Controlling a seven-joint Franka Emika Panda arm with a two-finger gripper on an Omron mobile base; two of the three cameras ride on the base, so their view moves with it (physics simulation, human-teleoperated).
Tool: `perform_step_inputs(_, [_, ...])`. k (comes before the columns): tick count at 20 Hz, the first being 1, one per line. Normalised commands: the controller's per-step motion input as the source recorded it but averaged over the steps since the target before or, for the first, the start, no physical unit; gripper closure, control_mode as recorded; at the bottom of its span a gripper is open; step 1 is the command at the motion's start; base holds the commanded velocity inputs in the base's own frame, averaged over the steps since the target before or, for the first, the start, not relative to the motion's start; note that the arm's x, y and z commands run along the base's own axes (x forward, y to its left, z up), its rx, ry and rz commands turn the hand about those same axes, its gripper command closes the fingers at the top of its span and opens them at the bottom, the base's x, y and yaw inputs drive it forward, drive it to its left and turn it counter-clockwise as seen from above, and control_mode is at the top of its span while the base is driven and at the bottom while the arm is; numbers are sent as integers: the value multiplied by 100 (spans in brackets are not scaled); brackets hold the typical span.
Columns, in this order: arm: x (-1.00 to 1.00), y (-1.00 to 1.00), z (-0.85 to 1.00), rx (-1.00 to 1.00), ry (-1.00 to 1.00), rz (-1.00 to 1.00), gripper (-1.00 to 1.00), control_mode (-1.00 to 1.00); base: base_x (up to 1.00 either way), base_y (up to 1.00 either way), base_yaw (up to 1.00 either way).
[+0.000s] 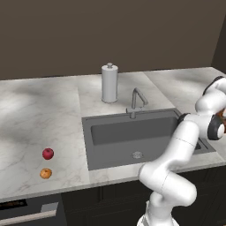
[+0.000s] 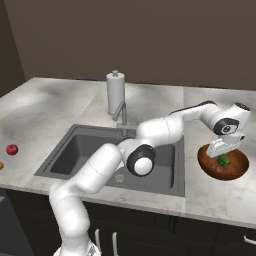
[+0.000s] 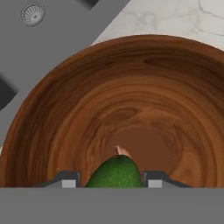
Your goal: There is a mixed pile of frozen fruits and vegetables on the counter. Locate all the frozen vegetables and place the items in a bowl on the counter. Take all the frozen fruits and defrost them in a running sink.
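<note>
My gripper (image 2: pixel 223 154) hangs low inside the reddish-brown bowl (image 2: pixel 239 169) on the counter right of the sink. It is shut on the dark-green rounded piece (image 3: pixel 116 172), which fills the gap between the two finger tips; the green piece (image 2: pixel 223 161) sits just above the bowl's floor. A small tan tip (image 3: pixel 122 152) pokes out behind it, apparently the mushroom, mostly hidden. The red apple (image 1: pixel 48 153) and the orange (image 1: pixel 46 173) lie close together on the counter (image 1: pixel 39 119) left of the sink (image 1: pixel 128 132).
A thin silver faucet (image 1: pixel 137 99) stands behind the basin, with a paper-towel cylinder (image 1: pixel 109 83) further back. The round drain (image 1: pixel 137 155) sits near the basin's front. The arm stretches across the sink's right half. The counter's front edge runs close below the fruits.
</note>
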Motion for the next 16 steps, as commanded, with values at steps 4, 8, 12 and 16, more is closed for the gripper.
perform_step_inputs(4, [-2, -1, -2, -1, 2, -8, -100, -100, 0, 0, 0])
perform_step_inputs(8, [-31, 31, 6, -7, 0, -9, -100, -100, 0, 0, 0])
perform_step_inputs(12, [-41, 56, 18, -15, 2, -9, -100, -100, 0, 0, 0])
perform_step_inputs(16, [-45, 75, 18, -9, 26, -5, -100, -100, 0, 0, 0])
